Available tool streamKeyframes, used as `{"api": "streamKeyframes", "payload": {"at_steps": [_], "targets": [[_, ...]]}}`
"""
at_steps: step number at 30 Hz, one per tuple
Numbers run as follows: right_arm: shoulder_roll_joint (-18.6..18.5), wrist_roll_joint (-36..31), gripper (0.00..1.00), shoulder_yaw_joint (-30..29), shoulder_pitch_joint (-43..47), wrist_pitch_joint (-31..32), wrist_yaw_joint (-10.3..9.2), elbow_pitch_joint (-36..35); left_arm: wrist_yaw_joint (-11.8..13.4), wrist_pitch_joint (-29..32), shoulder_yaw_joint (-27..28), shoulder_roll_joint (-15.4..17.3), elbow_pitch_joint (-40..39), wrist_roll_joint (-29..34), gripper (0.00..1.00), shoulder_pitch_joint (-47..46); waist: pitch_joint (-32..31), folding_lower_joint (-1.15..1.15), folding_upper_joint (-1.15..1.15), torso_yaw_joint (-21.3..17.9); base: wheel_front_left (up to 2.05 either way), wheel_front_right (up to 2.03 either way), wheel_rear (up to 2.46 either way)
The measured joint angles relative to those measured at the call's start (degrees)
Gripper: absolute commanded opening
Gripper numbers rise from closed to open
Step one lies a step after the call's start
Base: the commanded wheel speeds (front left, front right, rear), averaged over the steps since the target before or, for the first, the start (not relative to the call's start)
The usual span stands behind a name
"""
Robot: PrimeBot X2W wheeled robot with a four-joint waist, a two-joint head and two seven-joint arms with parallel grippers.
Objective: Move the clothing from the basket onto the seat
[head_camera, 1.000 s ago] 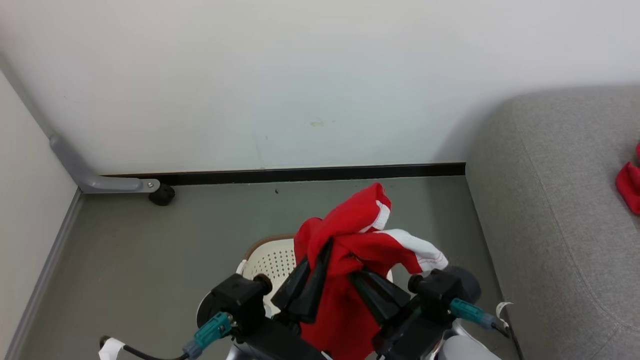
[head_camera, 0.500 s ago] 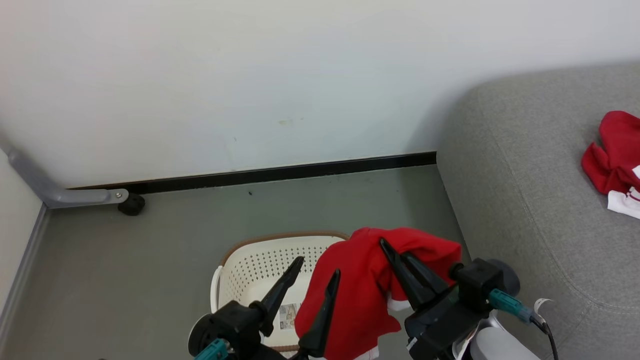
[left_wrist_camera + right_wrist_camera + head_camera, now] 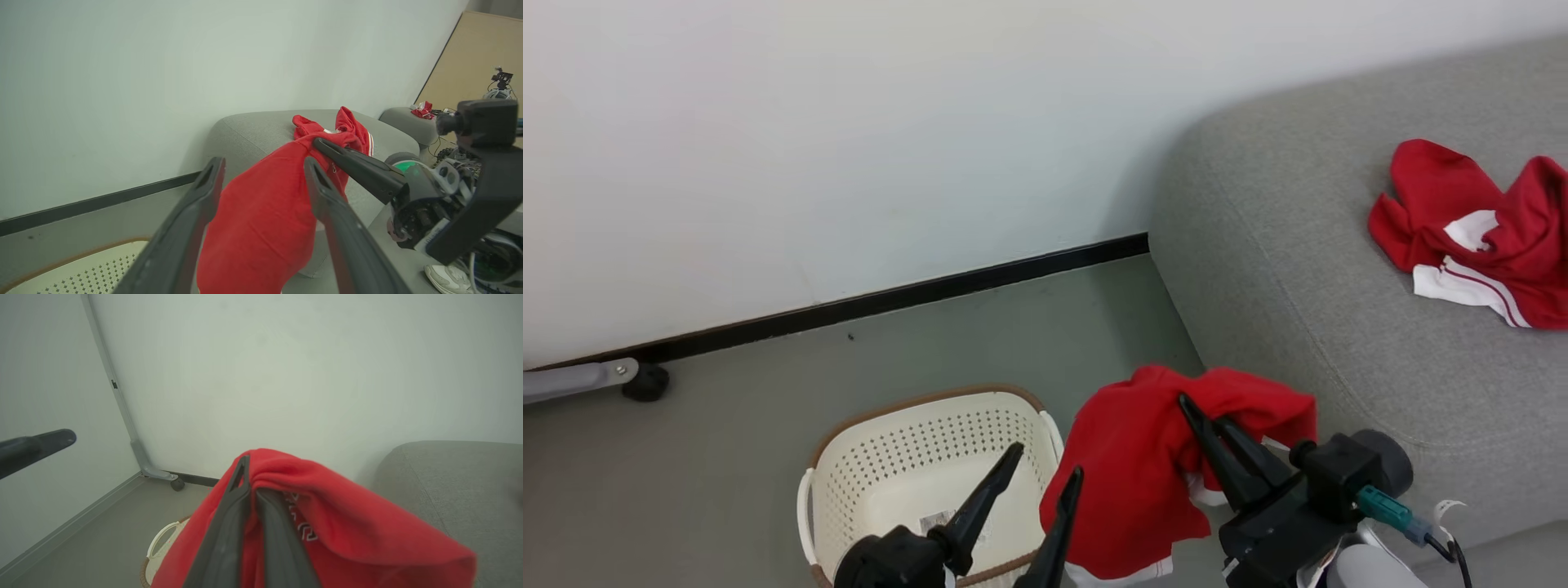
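Clothing [image 3: 1135,482] hung from right pincer [image 3: 1201,412], clamped shut on it, between basket [image 3: 915,402] and seat [image 3: 1258,245] in head view; carry step, I judged, next needing a swing over the seat, then release. Left wrist view: left pincer [image 3: 263,163] gaped empty, clothing just beyond. Right wrist view: cloth draped over the closed pincer.

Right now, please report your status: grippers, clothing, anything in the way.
Left gripper open. Right gripper shut on red garment, hanging between basket and seat. Second garment already on seat. No obstacle seen toward seat.
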Motion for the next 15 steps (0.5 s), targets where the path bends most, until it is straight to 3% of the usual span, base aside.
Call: {"api": "streamKeyframes", "payload": {"at_steps": [15], "targets": [[-3.2, -1.9, 0.00, -3.7, 1.4, 0.0, -0.55, -3.9, -0.5, -2.8, 0.0, 0.1, -0.7, 0.7, 1.00, -0.1, 1.3, 0.00, 0.00, -10.9, 0.00, 0.00, 0.00]]}}
